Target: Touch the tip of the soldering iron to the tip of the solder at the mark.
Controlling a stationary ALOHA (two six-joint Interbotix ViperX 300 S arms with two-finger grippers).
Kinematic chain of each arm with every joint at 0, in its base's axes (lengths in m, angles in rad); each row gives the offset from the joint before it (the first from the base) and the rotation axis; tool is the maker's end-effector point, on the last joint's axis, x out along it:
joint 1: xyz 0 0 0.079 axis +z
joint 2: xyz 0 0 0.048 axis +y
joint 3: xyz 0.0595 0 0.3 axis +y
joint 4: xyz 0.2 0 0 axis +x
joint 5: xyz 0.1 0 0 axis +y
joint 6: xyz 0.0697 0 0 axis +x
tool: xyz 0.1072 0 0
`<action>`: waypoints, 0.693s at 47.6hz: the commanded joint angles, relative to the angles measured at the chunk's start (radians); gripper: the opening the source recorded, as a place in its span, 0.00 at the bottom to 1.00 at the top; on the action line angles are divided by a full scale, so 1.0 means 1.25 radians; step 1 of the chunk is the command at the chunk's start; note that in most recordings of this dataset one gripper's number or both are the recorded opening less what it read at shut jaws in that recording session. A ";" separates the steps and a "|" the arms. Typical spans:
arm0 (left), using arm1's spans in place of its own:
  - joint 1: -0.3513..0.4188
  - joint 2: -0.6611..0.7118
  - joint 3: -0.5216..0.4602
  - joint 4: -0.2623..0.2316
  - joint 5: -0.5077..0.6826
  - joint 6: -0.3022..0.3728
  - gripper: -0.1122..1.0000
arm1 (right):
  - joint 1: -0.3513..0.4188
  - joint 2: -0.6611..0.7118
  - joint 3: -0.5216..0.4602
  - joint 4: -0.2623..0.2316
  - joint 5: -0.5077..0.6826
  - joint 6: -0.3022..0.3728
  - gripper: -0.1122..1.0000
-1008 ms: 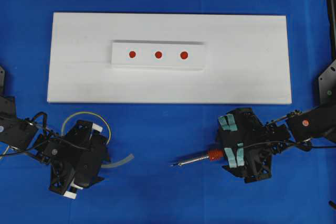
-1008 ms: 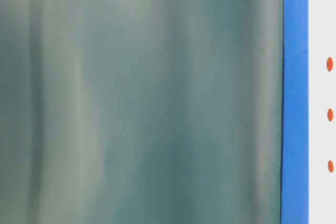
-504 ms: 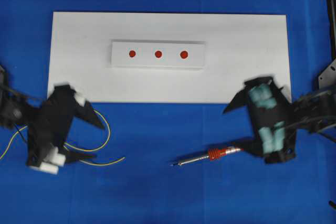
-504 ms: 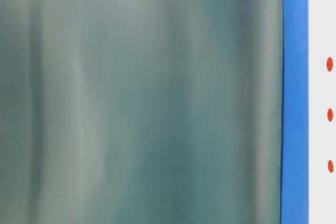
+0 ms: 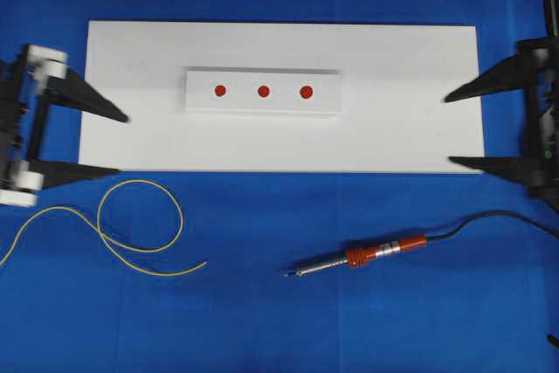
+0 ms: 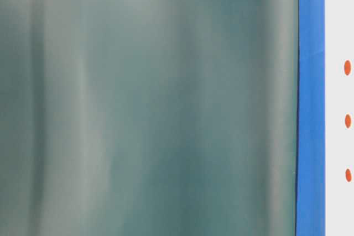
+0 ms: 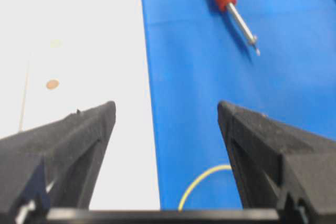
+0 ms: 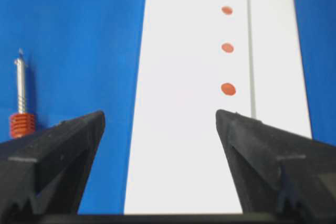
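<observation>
Both arms have pulled back to the table's sides since a second ago, and I see the left gripper (image 5: 118, 144) and right gripper (image 5: 447, 128) spread wide with nothing in them. Nearest me on the blue cloth (image 5: 279, 321), the solder (image 5: 140, 246) loops at left and the soldering iron (image 5: 362, 256) lies at right, well apart; farther off, the white board (image 5: 410, 120) carries a block with three red marks (image 5: 263, 91). My table-level view is mostly a grey-green blur.
</observation>
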 commanded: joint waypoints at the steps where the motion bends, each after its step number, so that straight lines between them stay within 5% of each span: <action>1: 0.005 -0.064 0.031 0.001 -0.007 -0.001 0.75 | -0.002 -0.063 0.042 0.004 -0.023 0.010 0.84; 16: 0.005 -0.277 0.200 0.001 -0.029 -0.011 0.73 | -0.002 -0.130 0.185 0.005 -0.114 0.070 0.83; 33: 0.005 -0.337 0.264 0.001 -0.027 -0.011 0.73 | -0.007 -0.094 0.214 0.006 -0.175 0.080 0.83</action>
